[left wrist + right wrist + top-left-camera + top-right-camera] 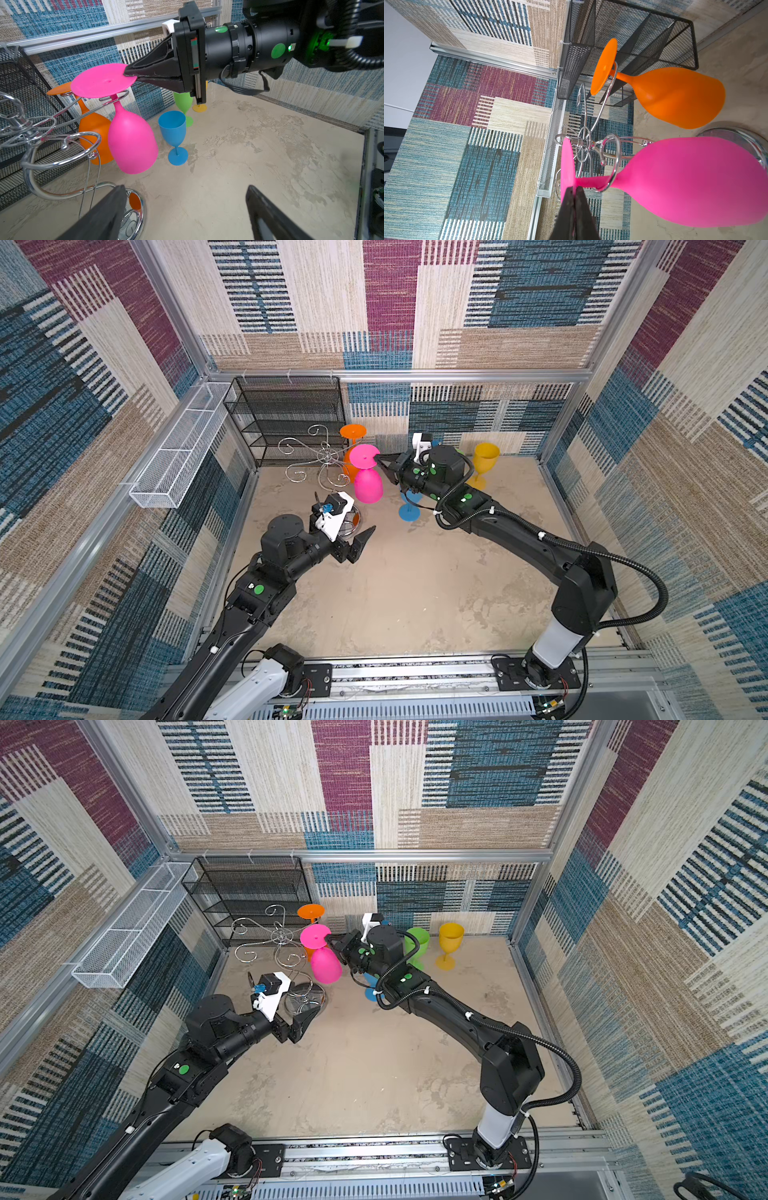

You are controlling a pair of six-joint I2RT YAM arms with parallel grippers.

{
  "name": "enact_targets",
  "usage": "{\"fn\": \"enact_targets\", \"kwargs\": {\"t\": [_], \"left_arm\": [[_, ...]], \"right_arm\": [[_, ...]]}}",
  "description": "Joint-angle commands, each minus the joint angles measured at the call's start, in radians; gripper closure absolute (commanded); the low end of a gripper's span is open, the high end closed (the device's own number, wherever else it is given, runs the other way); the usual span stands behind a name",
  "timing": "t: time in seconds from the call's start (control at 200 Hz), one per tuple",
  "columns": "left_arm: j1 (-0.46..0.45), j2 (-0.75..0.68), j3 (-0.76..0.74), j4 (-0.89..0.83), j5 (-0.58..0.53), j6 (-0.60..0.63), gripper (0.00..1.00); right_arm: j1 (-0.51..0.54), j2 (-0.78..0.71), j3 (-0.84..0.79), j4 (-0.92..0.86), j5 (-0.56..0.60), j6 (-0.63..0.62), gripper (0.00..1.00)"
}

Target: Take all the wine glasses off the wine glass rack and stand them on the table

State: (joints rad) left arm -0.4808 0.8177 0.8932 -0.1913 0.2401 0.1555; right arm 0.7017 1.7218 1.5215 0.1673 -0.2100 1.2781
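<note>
A pink wine glass (pixel 368 485) (pixel 326 965) (pixel 133 143) (pixel 695 182) hangs upside down by its stem in a curled arm of the chrome wine glass rack (pixel 328 456) (pixel 282 936) (pixel 62 145) (pixel 583 143). My right gripper (pixel 377 458) (pixel 330 938) (pixel 127 72) (pixel 574 188) is shut on the rim of its flat foot. An orange wine glass (pixel 353 431) (pixel 311 911) (pixel 93 124) (pixel 675 97) hangs on another arm behind. Well above the rack's mirrored base (pixel 137 214), my left gripper (pixel 361 545) (pixel 307 1025) (pixel 186 188) is open and holds nothing.
A blue glass (pixel 409 512) (pixel 173 126), a green glass (pixel 417 940) (pixel 184 101) and a yellow glass (pixel 484 458) (pixel 451 936) stand upright near the back wall. A black mesh shelf (pixel 286 414) stands behind the rack. A white mesh basket (pixel 178 460) hangs on the left wall.
</note>
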Motion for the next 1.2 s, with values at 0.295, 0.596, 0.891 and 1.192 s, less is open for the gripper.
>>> {"fn": "enact_targets", "kwargs": {"t": [0.295,0.596,0.891,1.192], "left_arm": [[0.0,-0.013,0.004,0.036,0.007,0.006,0.07],[-0.006,-0.018,0.003,0.033,0.003,0.007,0.07],[-0.013,-0.022,0.003,0.031,-0.003,0.012,0.07],[-0.018,-0.022,0.003,0.03,-0.005,0.015,0.07]], "right_arm": [[0.034,0.062,0.072,0.005,-0.012,-0.018,1.0],[0.032,0.127,0.204,-0.043,0.026,-0.032,1.0],[0.009,0.182,0.275,-0.054,0.026,-0.003,1.0],[-0.037,0.118,0.188,-0.014,0.072,0.028,1.0]]}}
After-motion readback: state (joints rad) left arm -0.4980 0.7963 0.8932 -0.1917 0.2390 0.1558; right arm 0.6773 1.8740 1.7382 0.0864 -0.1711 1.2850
